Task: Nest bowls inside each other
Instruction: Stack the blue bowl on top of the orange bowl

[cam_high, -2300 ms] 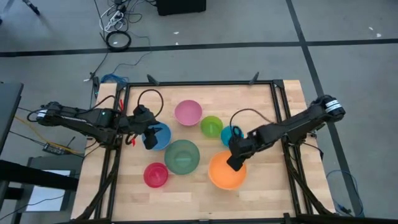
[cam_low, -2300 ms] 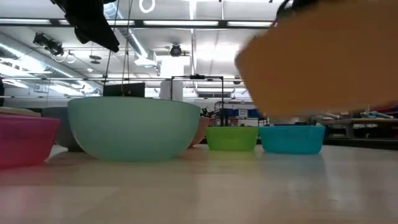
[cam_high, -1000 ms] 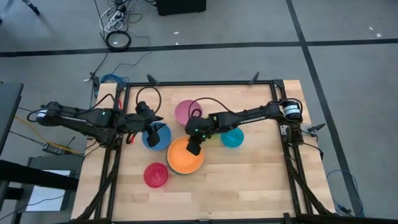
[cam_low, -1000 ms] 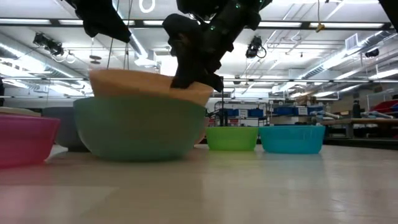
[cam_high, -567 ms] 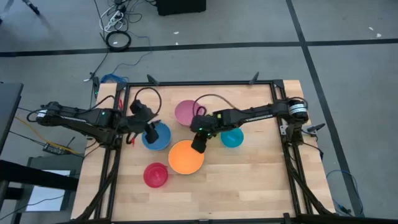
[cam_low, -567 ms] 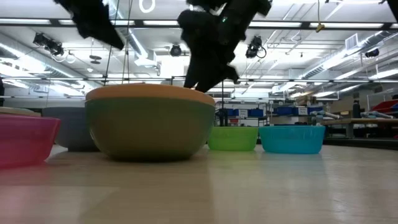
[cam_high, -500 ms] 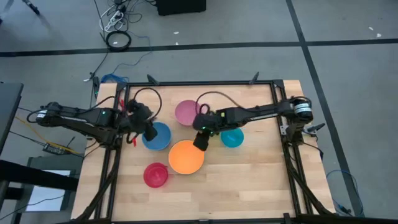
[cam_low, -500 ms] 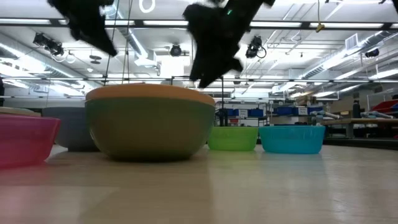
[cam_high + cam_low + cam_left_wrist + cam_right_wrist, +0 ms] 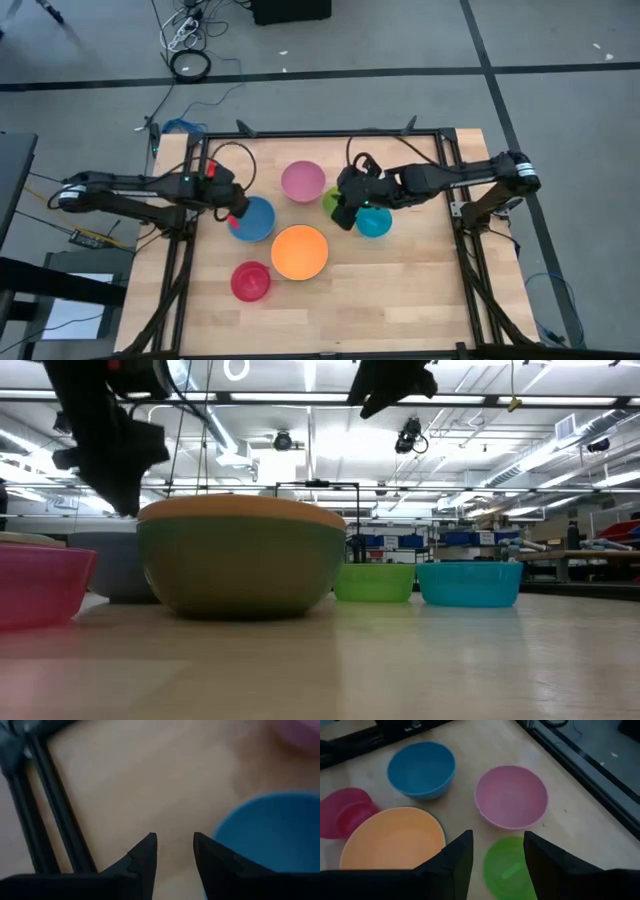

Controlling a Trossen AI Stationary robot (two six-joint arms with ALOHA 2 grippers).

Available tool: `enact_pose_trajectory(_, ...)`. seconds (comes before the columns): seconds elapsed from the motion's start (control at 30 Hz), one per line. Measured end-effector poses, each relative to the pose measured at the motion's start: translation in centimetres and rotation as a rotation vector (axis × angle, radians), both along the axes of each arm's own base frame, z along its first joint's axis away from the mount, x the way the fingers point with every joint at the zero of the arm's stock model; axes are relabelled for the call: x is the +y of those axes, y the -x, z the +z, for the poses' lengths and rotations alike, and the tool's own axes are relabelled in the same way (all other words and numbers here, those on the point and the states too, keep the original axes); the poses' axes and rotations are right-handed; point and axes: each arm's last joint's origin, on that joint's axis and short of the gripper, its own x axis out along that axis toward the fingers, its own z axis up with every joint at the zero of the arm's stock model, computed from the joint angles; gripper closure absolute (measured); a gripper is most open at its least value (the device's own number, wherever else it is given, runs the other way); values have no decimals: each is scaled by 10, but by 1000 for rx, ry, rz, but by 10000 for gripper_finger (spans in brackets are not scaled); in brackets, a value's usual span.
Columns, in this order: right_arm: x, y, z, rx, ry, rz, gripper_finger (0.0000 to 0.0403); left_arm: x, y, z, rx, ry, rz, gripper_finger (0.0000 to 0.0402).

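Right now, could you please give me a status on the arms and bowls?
Both jaws open, empty. Right gripper over lime bowl; left gripper beside blue bowl. Orange bowl sits inside dark green bowl.

From above, the orange bowl (image 9: 300, 252) hides nearly all of the dark green bowl (image 9: 240, 568) beneath it. The right gripper (image 9: 343, 212) covers part of the lime green bowl (image 9: 331, 200). At table height, the blue bowl (image 9: 112, 565) sits mostly behind others.

No text, label, brand, number or sign can be read on anything in these views.
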Motion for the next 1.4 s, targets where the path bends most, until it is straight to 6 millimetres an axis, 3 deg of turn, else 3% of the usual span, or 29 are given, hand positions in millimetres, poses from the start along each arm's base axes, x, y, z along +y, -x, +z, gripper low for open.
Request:
enact_pose_trajectory(0.33,1,-9,-17,50,-11,-8,240,0,-19,-31,165,93,-9,264)
enact_pose_trajectory(0.53,2,-11,-23,88,-15,-8,240,0,-22,-32,164,112,-31,264)
enact_pose_trajectory(1.0,-1,-11,-24,93,-19,-20,241,-1,-35,-14,53,157,-95,264)
enact_pose_trajectory(1.4,0,-11,-24,94,-27,-18,241,1,-51,-36,168,126,-88,264)
